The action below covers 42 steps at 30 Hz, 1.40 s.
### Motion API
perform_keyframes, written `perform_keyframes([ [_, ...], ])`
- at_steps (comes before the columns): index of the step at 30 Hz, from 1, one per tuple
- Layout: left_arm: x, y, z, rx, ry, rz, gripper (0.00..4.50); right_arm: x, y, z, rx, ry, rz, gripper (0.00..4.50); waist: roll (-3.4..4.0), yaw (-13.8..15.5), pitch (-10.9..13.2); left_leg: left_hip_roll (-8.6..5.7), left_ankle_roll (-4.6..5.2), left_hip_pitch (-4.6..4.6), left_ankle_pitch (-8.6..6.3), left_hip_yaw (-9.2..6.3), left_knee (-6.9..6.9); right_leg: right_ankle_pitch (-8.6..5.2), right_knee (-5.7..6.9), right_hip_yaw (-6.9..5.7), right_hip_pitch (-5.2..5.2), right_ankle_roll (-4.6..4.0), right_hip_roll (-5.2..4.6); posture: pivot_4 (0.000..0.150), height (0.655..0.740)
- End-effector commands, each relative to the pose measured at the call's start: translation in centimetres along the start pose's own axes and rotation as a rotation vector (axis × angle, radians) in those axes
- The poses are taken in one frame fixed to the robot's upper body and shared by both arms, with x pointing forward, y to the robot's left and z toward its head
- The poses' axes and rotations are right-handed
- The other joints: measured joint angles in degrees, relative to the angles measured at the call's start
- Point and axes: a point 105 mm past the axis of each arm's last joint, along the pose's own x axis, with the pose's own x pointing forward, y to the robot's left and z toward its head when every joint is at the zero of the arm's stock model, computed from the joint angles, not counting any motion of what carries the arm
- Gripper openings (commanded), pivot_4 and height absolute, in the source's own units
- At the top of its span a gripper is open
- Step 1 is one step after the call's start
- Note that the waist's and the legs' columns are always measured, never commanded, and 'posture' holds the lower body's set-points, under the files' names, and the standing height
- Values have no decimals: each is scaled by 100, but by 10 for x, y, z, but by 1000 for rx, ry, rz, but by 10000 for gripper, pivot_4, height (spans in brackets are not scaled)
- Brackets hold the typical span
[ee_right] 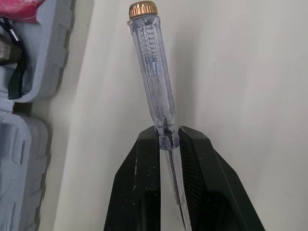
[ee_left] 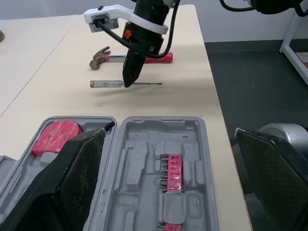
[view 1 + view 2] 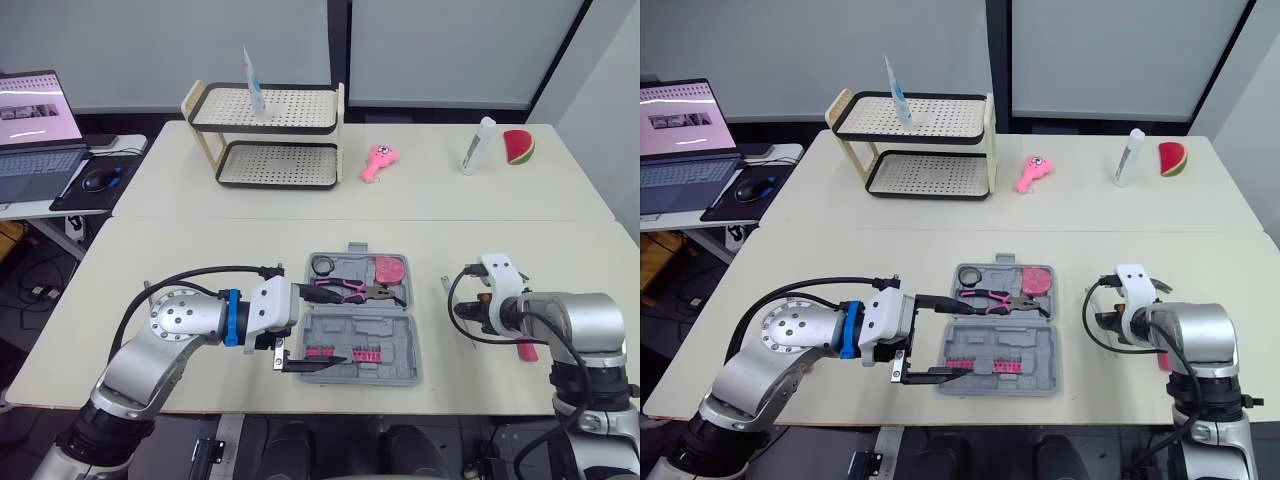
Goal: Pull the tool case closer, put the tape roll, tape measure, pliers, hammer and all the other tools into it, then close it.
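The grey tool case [image 3: 400, 372] lies open near the table's front edge. Its far half holds a black tape roll [image 3: 322, 264], a red tape measure [image 3: 388, 268] and pink-handled pliers [image 3: 350, 291]. The near half carries a pink bit set [image 2: 173, 171]. My left gripper [image 3: 335, 325] is open, with one finger on each side of the case's left part. To the right of the case, my right gripper [image 1: 167, 134] is shut on a clear-handled screwdriver [image 1: 151, 67], low at the table. A pink-handled hammer [image 2: 103, 56] lies just to the right of it.
At the back stand a two-tier rack [image 3: 270, 135], a pink toy [image 3: 378, 162], a white bottle [image 3: 478, 145] and a watermelon slice [image 3: 518, 146]. A laptop [image 3: 35, 120] and mouse [image 3: 98, 180] sit on a side desk at the left.
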Motion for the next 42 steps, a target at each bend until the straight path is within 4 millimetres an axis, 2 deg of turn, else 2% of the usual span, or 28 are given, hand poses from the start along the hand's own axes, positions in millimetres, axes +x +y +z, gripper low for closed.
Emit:
perform_keyframes([
  [1,2,-1,8,44,-20,-15,45000,-1,-1,1,21,-16,-15,3439,0,-3,0,0,0,0,0,0,0,0,2,0,0,0,0,1500,7290],
  [2,2,-1,7,43,-20,-15,45000,0,-1,1,24,-14,-16,3439,0,-4,0,0,0,1,0,-1,0,0,4,0,-1,0,0,1500,7290],
  [4,2,-1,7,43,-20,-14,45000,1,0,1,28,-23,-17,10802,0,-4,0,1,1,2,0,-1,0,0,7,0,-1,0,1,1500,7290],
  [9,-1,0,6,42,-15,-7,45000,-7,2,4,36,-66,4,18932,0,-2,0,0,1,1,0,-1,0,0,7,1,-2,0,1,1500,7290],
  [13,-5,2,4,44,-9,4,45000,-27,4,10,-38,-194,43,26124,1,5,0,0,1,0,0,-1,0,0,6,0,-3,0,1,1500,7290],
  [18,-8,3,3,46,-8,6,45000,-43,10,-2,-377,-321,90,35849,0,10,0,0,2,-1,-1,-4,-1,-1,-6,-4,3,1,1,1500,7290],
  [20,-9,3,4,48,-10,2,45000,-43,14,-12,-506,-333,119,43064,0,1,0,1,2,2,-1,-1,-1,0,-5,-1,5,1,1,1500,7290],
  [21,-8,3,4,50,-12,-2,45000,-41,14,-17,-551,-337,125,44796,0,-7,0,2,2,5,-1,-1,-1,0,-4,-1,8,1,2,1500,7290],
  [25,-7,5,7,55,-23,-14,45000,-34,23,-25,-635,-361,190,44796,0,-17,0,6,2,7,-1,-1,-1,-1,-3,-1,9,1,6,1500,7290],
  [29,-7,6,8,55,-26,-18,45000,-22,23,-24,-641,-375,175,44796,-1,-7,0,5,2,7,-1,-2,0,0,-5,-2,11,1,5,1500,7290],
  [37,-6,6,9,56,-26,-26,45000,5,10,-25,-577,-366,113,44796,-1,7,0,4,1,7,0,-3,1,-1,-6,-3,13,1,4,1500,7290],
  [42,-6,6,9,55,-26,-26,45000,12,9,-29,-563,-357,118,28435,0,2,0,4,1,8,0,-2,1,0,-4,-2,12,1,4,1500,7290],
])
